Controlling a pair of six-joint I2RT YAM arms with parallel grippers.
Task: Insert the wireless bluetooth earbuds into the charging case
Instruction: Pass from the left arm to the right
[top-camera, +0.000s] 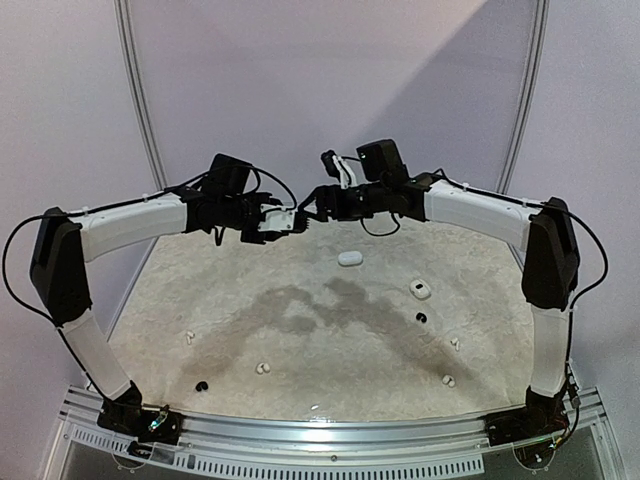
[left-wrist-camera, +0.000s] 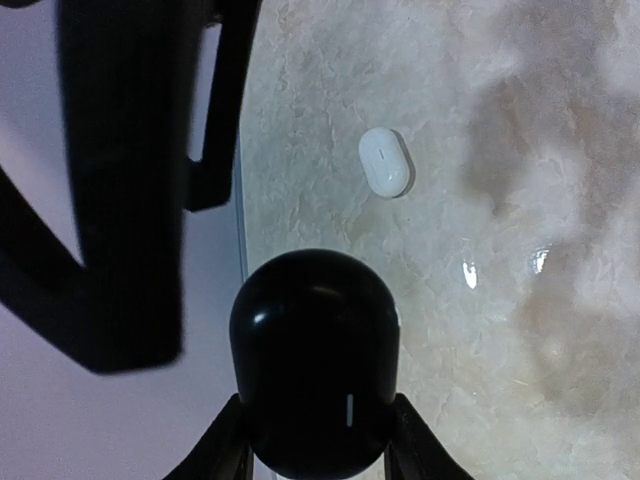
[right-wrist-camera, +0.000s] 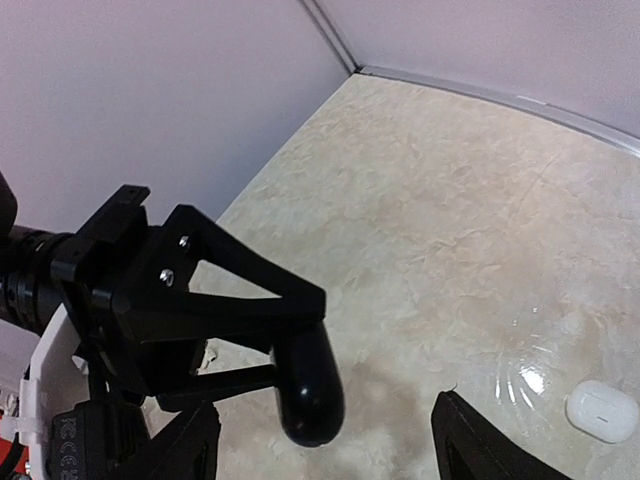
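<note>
A closed black charging case (left-wrist-camera: 315, 360) hangs above the table with my left gripper (left-wrist-camera: 315, 425) shut on its upper part, one finger on each side. In the right wrist view the same case (right-wrist-camera: 310, 385) sticks out of the left gripper (right-wrist-camera: 200, 300). It sits between the spread fingers of my right gripper (right-wrist-camera: 330, 450), nearer the left finger and touching neither. From above, both grippers meet tip to tip (top-camera: 300, 215) over the table's far middle. Small earbuds lie on the table: white ones (top-camera: 263, 368) (top-camera: 447, 380) and black ones (top-camera: 421, 318) (top-camera: 201, 386).
A closed white case (top-camera: 350, 258) lies below the grippers and shows in both wrist views (left-wrist-camera: 386, 162) (right-wrist-camera: 603, 410). Another white case (top-camera: 419, 290) sits to its right. More white buds (top-camera: 189, 337) (top-camera: 454, 343) lie toward the sides. The back wall is close behind the grippers.
</note>
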